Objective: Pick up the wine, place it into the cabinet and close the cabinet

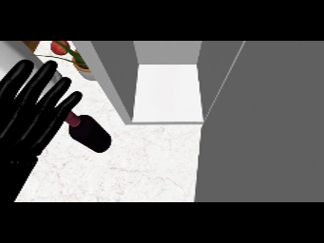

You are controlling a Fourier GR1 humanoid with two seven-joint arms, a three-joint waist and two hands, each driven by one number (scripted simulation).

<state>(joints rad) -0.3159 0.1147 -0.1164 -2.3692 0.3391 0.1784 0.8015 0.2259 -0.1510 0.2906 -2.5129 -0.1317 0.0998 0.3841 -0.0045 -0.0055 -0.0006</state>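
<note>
The black left hand at nine o'clock spreads its fingers wide and holds nothing. It looks ready to grab the dark wine bottle standing beside it. The grey cabinet at twelve o'clock is open for the bottle.

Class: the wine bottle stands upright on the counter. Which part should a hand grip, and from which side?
Probably the wide body of the wine bottle, from the side, fingers curling around it. It stands upright with that part bare; its thin neck is partly hidden behind the open left hand.
</note>
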